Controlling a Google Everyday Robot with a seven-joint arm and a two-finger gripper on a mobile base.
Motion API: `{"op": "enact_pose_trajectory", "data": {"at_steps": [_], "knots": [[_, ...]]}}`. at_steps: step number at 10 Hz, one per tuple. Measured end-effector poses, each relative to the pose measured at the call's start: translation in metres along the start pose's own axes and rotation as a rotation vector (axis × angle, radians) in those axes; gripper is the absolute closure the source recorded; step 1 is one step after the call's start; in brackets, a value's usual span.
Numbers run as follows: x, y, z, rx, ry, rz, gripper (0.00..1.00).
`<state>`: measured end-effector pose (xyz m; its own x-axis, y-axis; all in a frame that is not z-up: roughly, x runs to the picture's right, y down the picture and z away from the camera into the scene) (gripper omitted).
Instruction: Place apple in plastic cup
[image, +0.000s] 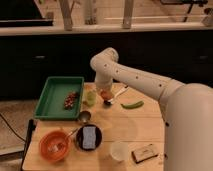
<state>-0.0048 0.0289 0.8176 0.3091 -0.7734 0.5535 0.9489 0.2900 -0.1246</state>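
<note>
1. Orange-red apple (105, 95) sits directly under the gripper (104, 90), mid-table towards the back. The gripper comes straight down on it from the white arm (135, 80). It is shut above the fruit, neither clamped on it nor spread around it; I cannot tell whether the apple rests on the wooden table (131, 127).
2. Just left of the apple stands the plastic cup (90, 97), close beside the gripper; touching or not, I cannot tell.
3. Counting left to right:
   - one green tray (51, 95) with dark red bits in it
   - one orange bowl (53, 145) at the front
   - one metal cup (84, 117)
   - one dark plate (80, 141) carrying a pale block
   - one plastic cup
   - one apple
   - one clear cup (119, 150)
   - one green vegetable (132, 105)
   - one dark box (145, 153)
4. The apple is round, so it shows no long axis and no way of pointing.
5. The plastic cup is upright, mouth up, its axis vertical.
6. Right of the apple, the green vegetable lies flat and runs left to right.
</note>
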Motion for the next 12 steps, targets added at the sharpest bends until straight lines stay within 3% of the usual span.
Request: {"op": "enact_pose_trajectory", "data": {"at_steps": [12], "knots": [[0.006,-0.011,0.018,0.031,-0.047,-0.030,0.97]]}}
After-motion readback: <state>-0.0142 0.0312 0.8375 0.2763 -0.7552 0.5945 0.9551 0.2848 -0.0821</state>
